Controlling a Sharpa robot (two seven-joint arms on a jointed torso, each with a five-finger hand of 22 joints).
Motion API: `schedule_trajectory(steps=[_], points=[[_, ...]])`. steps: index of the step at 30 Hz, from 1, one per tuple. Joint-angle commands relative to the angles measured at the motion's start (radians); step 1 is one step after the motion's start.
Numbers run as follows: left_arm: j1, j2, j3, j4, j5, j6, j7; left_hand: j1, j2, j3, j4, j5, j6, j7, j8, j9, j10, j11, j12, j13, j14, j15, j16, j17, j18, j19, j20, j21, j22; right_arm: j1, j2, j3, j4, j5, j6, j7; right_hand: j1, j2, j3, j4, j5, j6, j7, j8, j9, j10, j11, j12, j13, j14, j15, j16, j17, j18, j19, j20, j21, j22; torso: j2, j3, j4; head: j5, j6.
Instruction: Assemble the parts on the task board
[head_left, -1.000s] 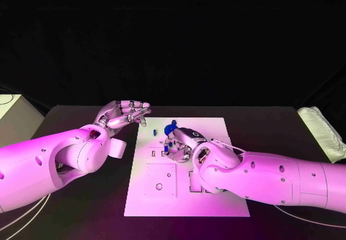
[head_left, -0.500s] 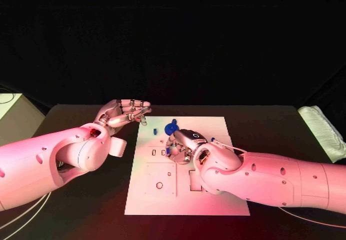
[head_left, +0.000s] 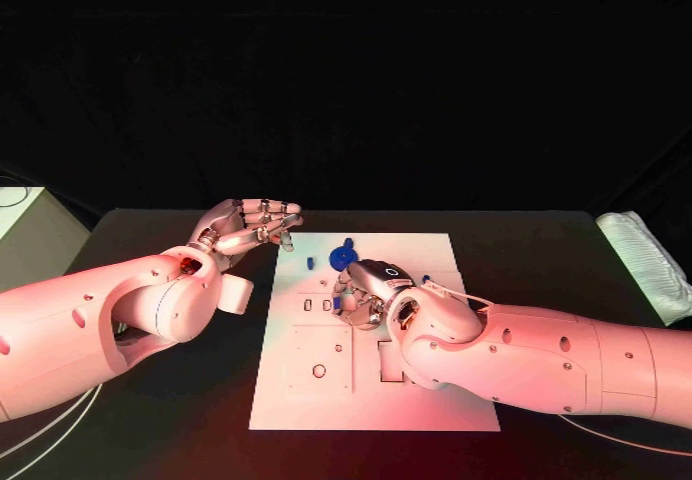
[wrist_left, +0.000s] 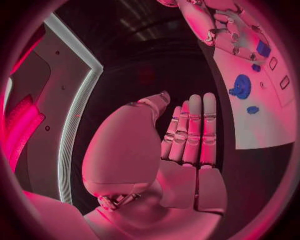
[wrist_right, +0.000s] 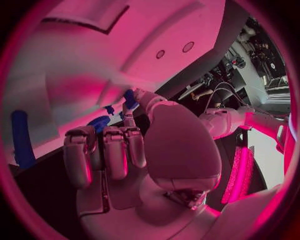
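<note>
1. Right robot hand (head_left: 369, 290) hangs low over the middle of the task board (head_left: 433, 400), fingers curled down, pinching a small blue part (wrist_right: 130, 99) between thumb and a fingertip; the right wrist view shows the piece clamped right at the tips.
2. That tip-hold looks deliberate: it leaves the lower end of the part free, so it can go down into one of the cut-outs in the board just beneath the fingers. Which slot it is aimed at I cannot tell, since the fingers hide it.
3. Left robot hand (head_left: 248, 228) holds nothing. It hovers off the board's far left corner over the black surface (head_left: 173, 400), fingers loosely apart and lightly bent, apparently parked out of the working arm's way.
4. Other parts wait near the board's far edge: a round blue disc (head_left: 342, 257) with a stub on top, and a tiny blue piece (head_left: 307, 264) just beside it. Both lie between the two hands and are untouched.
5. Judging by the open recesses nearer the robot, the assembly is at an early stage.
6. A white cloth bundle (head_left: 642, 262) lies at the right edge of the surface, well apart from the work.
</note>
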Motion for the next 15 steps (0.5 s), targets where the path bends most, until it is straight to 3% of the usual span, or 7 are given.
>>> schedule_trajectory(steps=[1,15], points=[[0.001,0.0,0.001,0.001,-0.004,0.016,0.005,-0.011,-0.002,0.004,0.002,-0.003,0.002,0.005,0.0,0.001,0.006,0.001,0.003,0.002,-0.001,-0.001,0.003,-0.002,0.014,-0.005,0.001,0.004,0.001,-0.001,0.001,-0.001,-0.002,-0.02,0.014,-0.002,-0.01,0.001,0.0,-0.002,0.002,0.003,0.003,0.005,-0.003,0.053,0.002,-0.005,0.203,0.104,0.006,0.004,0.263,-0.014,0.106,0.002,0.002,0.263,0.0,0.0,0.0001,-0.001,0.001],[0.001,-0.002,0.001,0.001,-0.004,0.018,0.004,-0.011,-0.002,0.004,0.002,-0.003,0.002,0.005,0.0,0.001,0.006,0.001,0.003,0.002,-0.001,-0.001,0.003,-0.002,0.014,-0.005,0.001,0.004,0.001,-0.001,0.003,-0.002,-0.009,-0.02,0.013,0.01,-0.031,-0.02,-0.004,-0.001,0.002,-0.021,0.013,-0.003,-0.008,0.043,0.01,-0.016,0.193,0.104,0.013,0.004,0.263,-0.014,0.106,0.007,0.002,0.263,0.0,0.0001,-0.0001,-0.001,0.0]])
